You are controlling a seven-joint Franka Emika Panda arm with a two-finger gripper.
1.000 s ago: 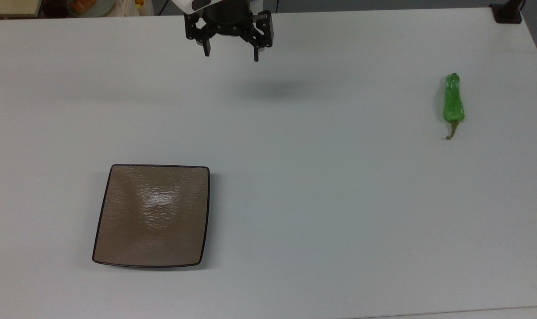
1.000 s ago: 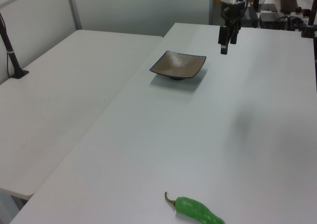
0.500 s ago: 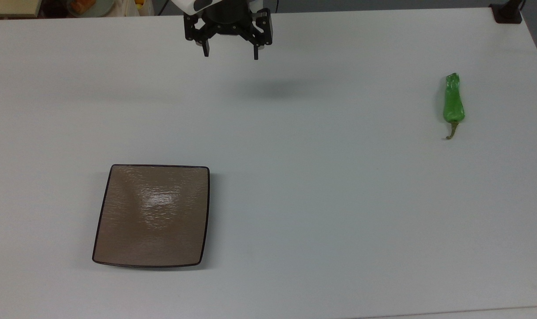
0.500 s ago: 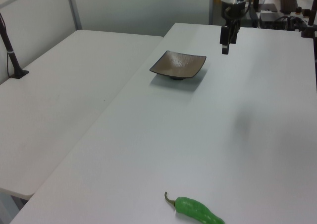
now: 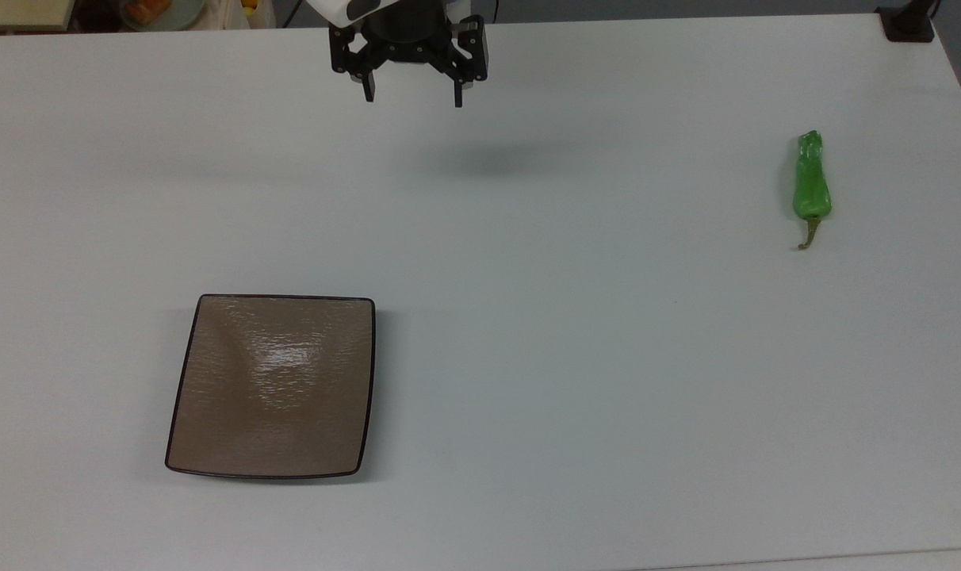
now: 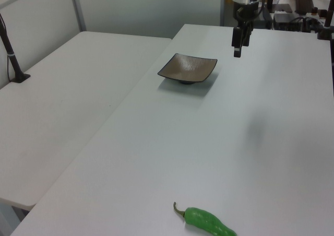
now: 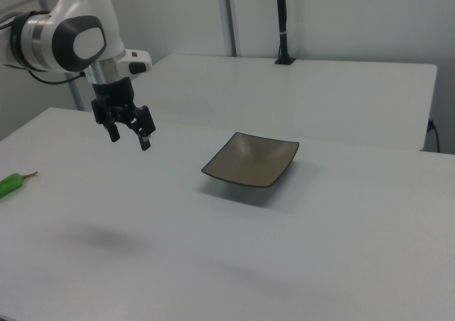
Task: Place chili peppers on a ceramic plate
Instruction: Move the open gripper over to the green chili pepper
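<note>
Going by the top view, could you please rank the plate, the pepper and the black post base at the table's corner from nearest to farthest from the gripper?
Measured from the gripper, top view:
1. Plate, below it, toward the top view's left.
2. Pepper, far toward the top view's right.
3. Post base, at the table's upper right corner, beyond the pepper.

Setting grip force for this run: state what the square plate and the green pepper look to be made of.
Plate: probably glazed ceramic. Brown-taupe face with fine ripples, a bright glare patch near its middle and a thin dark rim; coated plastic cannot be ruled out.

Pepper: glossy, wrinkled bright green skin with a thin olive-brown stem. It looks like real produce, though a plastic replica would look much the same.
</note>
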